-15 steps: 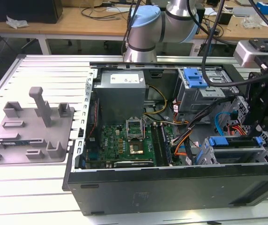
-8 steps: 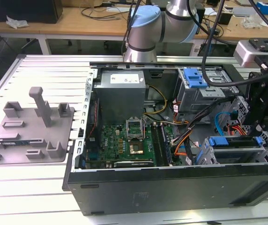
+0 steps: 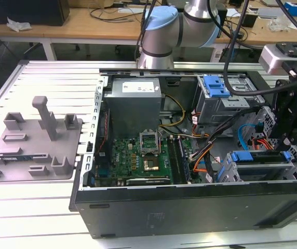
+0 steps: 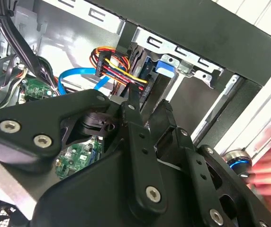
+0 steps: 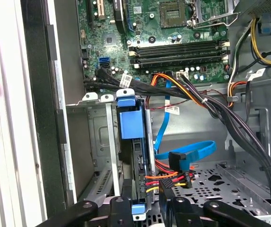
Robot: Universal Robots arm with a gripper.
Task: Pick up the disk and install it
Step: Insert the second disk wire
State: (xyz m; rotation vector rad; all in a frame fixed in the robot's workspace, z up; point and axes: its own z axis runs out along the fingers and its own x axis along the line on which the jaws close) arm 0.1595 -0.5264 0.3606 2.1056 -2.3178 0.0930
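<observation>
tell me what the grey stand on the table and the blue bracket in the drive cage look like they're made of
The stand looks like matte grey plastic: uniform colour, no shine, blocky moulded posts. The bracket looks like smooth bright blue plastic with a soft sheen. The drive cage around it looks like bare sheet metal, silvery, folded and punched.

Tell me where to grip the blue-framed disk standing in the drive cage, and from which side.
Probably take the disk by its exposed blue-framed edge, pinching across its thin width and coming straight in through the case's open side. It stands on edge in the drive cage, so its broad faces are walled in, and cables crowd one side.
</observation>
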